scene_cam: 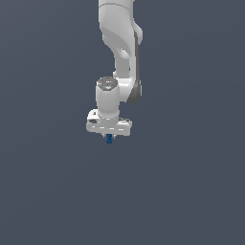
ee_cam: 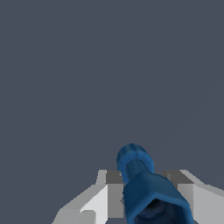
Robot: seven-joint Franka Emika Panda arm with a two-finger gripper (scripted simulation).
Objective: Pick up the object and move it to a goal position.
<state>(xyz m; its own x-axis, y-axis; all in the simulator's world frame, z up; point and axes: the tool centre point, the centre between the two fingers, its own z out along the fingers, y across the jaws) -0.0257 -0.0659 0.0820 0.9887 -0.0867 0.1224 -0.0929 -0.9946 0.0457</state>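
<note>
The object (scene_cam: 109, 139) is a tiny dark-blue bolt-like piece hanging just under the white gripper (scene_cam: 109, 138) near the middle of the exterior view. In the wrist view the object (ee_cam: 144, 183) fills the space between the two pale fingers (ee_cam: 98, 201), its round end pointing away from the camera and its blocky end close to it. The gripper (ee_cam: 146, 197) is shut on the object. The white arm (scene_cam: 122, 52) comes down from the exterior view's top.
Only a plain dark grey-blue background shows around the arm in both views. No other object, container or marker is visible.
</note>
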